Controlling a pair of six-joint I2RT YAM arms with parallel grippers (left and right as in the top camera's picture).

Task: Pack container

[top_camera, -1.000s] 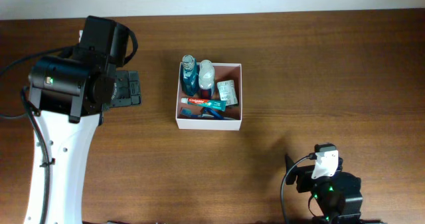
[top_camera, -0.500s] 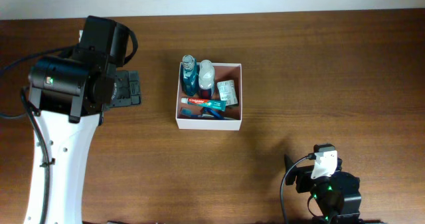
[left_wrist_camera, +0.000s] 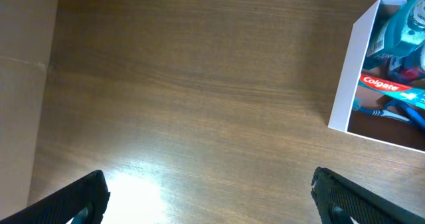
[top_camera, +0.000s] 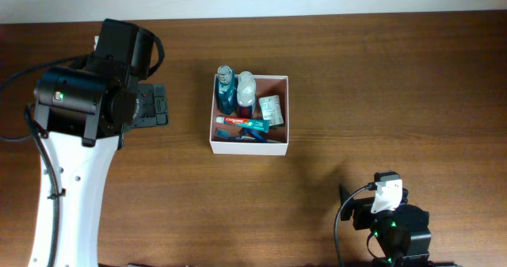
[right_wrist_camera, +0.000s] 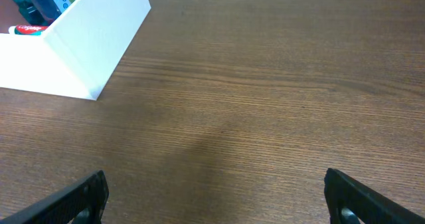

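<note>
The container (top_camera: 283, 108), a square white box with a reddish-brown inside, sits at the table's middle. It holds a blue bottle (top_camera: 226, 92), a white bottle (top_camera: 246, 93), a small green-white carton (top_camera: 271, 110), a Colgate toothpaste tube (top_camera: 242, 122) and a blue toothbrush (top_camera: 249, 135). My left gripper (top_camera: 158, 106) is open and empty, left of the container. The container's white wall shows in the left wrist view (left_wrist_camera: 355, 71) and in the right wrist view (right_wrist_camera: 86, 38). My right gripper (right_wrist_camera: 216, 197) is open and empty over bare wood at the front right.
The brown wooden table (top_camera: 380, 85) ends at a pale wall along the back. The left arm's white link (top_camera: 67, 188) crosses the left side. The right arm's base (top_camera: 392, 227) sits at the front edge.
</note>
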